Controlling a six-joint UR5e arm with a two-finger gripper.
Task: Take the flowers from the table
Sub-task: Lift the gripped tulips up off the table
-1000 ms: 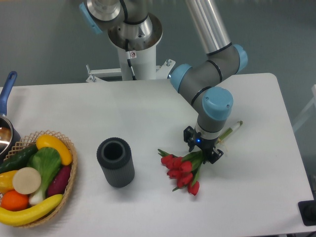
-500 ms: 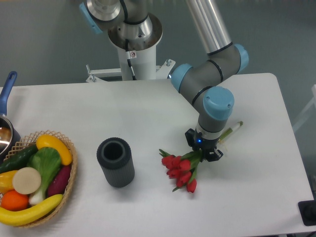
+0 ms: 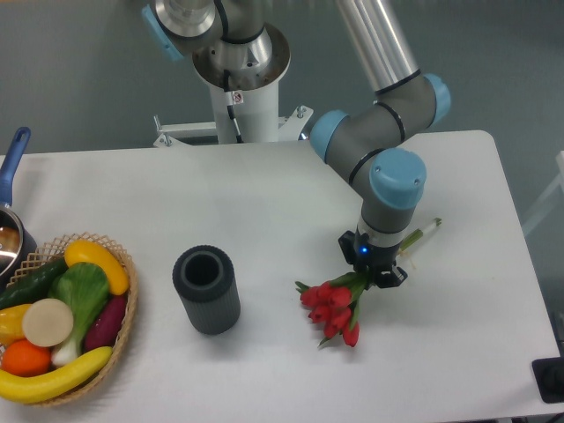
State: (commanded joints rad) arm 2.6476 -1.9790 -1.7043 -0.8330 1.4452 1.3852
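The flowers [image 3: 333, 307] are a small bunch of red tulip buds with green leaves. Their thin green stems run up and right, with the stem end [image 3: 426, 231] showing past the wrist. My gripper [image 3: 372, 271] points straight down over the middle of the bunch and is shut on the stems, just above the leaves. The fingers are visible below the wrist. The bunch hangs from the gripper over the white table [image 3: 264, 203], buds tilted down and left.
A dark grey cylindrical cup [image 3: 206, 289] stands upright left of the flowers. A wicker basket [image 3: 121, 315] with fruit and vegetables sits at the front left edge. A pot with a blue handle [image 3: 13, 160] is at the far left. The robot base [image 3: 238, 79] stands behind the table.
The gripper has closed on the stems, and the arm has moved slightly right with the flowers. The bunch has shifted right with it.
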